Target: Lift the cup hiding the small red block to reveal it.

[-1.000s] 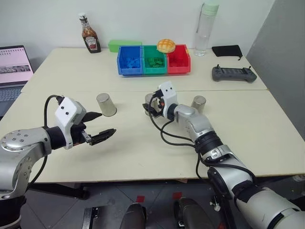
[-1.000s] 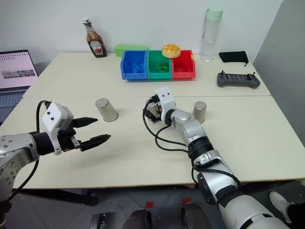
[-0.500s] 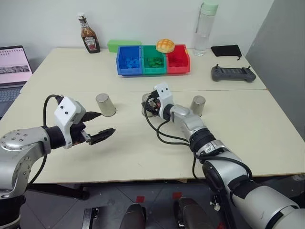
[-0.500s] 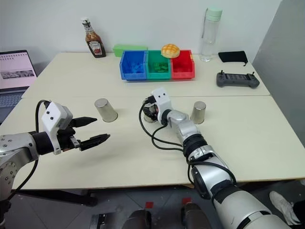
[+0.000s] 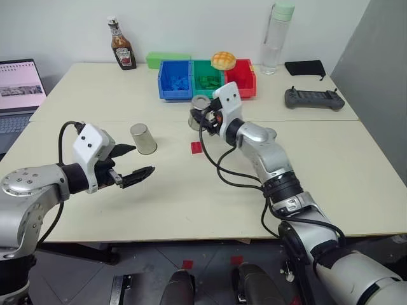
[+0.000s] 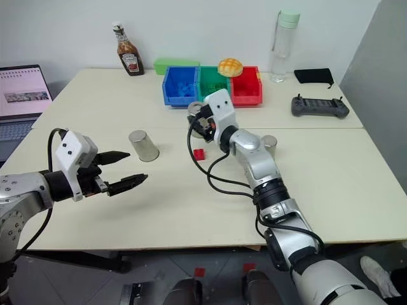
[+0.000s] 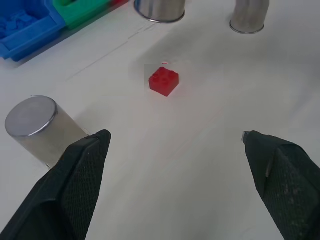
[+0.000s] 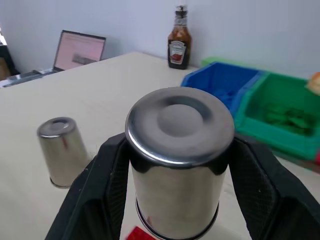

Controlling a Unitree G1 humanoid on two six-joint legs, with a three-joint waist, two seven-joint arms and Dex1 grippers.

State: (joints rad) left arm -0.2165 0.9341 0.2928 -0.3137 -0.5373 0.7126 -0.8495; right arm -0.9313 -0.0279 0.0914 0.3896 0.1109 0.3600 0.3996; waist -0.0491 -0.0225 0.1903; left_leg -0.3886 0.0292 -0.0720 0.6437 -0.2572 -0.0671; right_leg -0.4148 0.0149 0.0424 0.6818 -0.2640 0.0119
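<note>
- Sitting at the far left edge of the table, a laptop shows a lit screen.
- Behind it, toward the back, a ketchup bottle stands upright, with a flat green box just to its right.
- Left gripper hangs above the table near the left side, its two black fingers spread wide with nothing between them; in the left wrist view the small red block lies in the open gap ahead of the fingers, well apart from them.
- An upturned steel cup stands just beyond the left gripper, base up, untouched.
- Small red block lies bare on the tabletop near the middle, a tiny bright red brick with studs on top; nothing covers it or stands between it and the camera.
- Lifted cup, a shiny steel tumbler held mouth down, hangs in the air above and slightly behind the block, in front of the bins.
- Right gripper is clamped on that lifted cup, one black finger on each side of its wall.
- Three joined bins, blue, green and red, sit behind, with a yellow bun on top of them.
- Another upturned steel cup stands partly hidden behind the right arm.
- Farther right at the back are a clear water bottle, a black pouch and a dark handheld controller.
</note>
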